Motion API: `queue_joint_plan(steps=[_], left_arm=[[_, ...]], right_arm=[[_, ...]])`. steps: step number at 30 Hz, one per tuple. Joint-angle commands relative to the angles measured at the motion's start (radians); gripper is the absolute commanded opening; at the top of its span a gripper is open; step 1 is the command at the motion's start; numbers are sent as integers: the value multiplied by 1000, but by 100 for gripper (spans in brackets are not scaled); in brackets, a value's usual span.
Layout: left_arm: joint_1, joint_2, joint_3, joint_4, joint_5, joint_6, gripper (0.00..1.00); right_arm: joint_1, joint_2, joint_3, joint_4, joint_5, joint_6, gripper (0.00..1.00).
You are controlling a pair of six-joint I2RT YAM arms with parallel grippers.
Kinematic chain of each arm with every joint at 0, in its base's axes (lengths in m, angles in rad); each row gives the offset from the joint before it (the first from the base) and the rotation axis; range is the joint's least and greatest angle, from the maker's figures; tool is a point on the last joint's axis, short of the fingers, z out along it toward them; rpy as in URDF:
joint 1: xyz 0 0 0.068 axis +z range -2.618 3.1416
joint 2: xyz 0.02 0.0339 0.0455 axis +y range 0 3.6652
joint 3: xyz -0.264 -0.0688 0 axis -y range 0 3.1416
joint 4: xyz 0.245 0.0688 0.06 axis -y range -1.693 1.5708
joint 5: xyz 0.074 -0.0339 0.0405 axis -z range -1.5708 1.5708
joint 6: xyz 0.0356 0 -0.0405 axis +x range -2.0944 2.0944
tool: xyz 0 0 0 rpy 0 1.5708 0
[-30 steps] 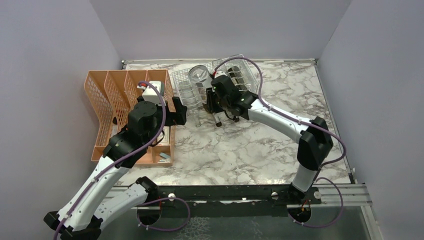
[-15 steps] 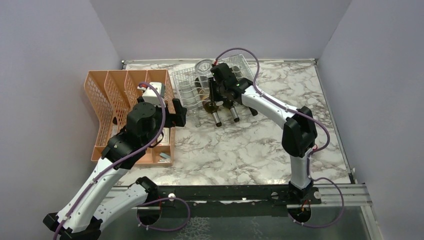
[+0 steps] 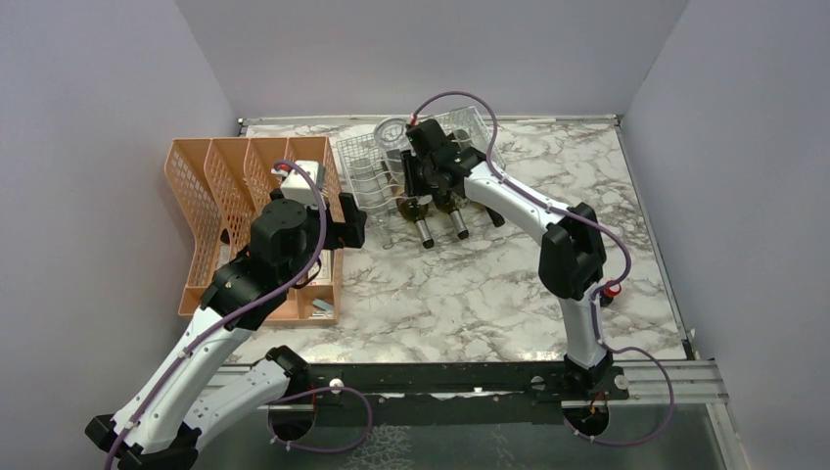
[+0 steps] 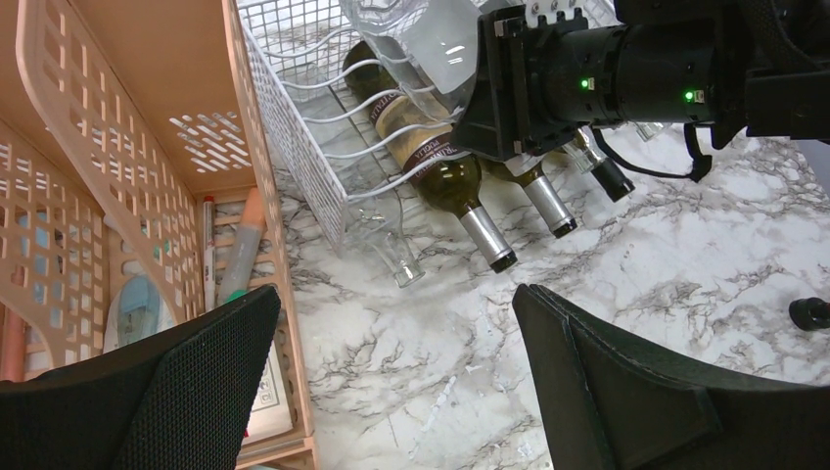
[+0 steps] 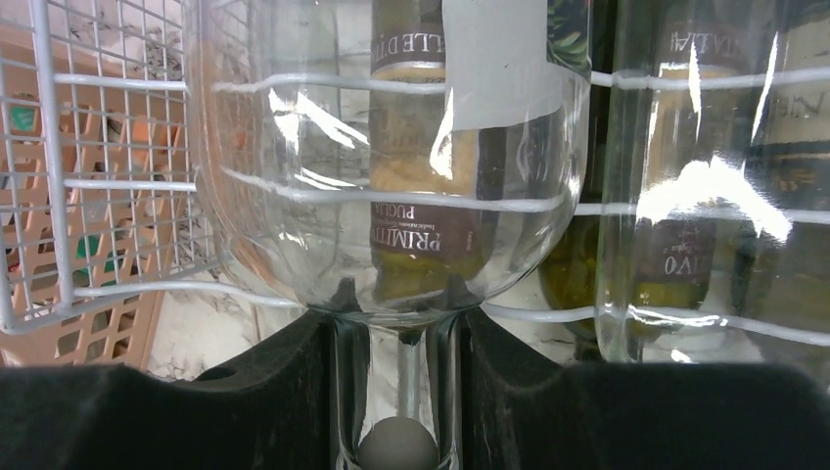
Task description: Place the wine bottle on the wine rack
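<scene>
The wine bottle (image 5: pixel 391 147) is clear, empty glass with a white label. My right gripper (image 5: pixel 396 401) is shut on its neck, black fingers (image 5: pixel 264 392) either side. It hangs over the top wavy cradles of the white wire wine rack (image 5: pixel 127 186); I cannot tell whether it touches them. From above, the bottle (image 3: pixel 393 135) and right gripper (image 3: pixel 419 162) are over the rack (image 3: pixel 357 181) at the back. My left gripper (image 4: pixel 396 382) is open above bare marble, left of the rack (image 4: pixel 294 147).
Three dark bottles (image 4: pixel 445 176) lie in the rack's lower tier, necks (image 3: pixel 424 227) poking out the front, and a clear one (image 4: pixel 391 255) lies beside them. An orange mesh file organiser (image 3: pixel 220 186) holding pens stands left of the rack, close to my left arm.
My right arm has carried the clear bottle back and slightly left, from the rack's front to over its top cradles, and its elbow has swung left. The left arm has stayed still.
</scene>
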Motion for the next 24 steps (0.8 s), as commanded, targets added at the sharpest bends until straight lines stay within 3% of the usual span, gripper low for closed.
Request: queue_joint_plan(steps=[1,4,8,13,19,24], left_arm=[[0,-10,-2,15,5,8,99],[0,-8,2,17,3,7,99],[0,-5,11,17,3,8,99],[0,-15,27,17,-3,14,99],[-1,-40,50,16,-13,31,99],[-1,-76,72,19,-23,72,99]], right_arm=[[-1,-23,74,126,-4,-20,45],[-1,-44,46,136,10,-28,74],[-1,-97,9,146,19,-32,90],[-1,-237,-110,174,11,-32,100],[-1,-494,-388,200,18,-13,100],[-1,-742,-628,156,127,45,100]])
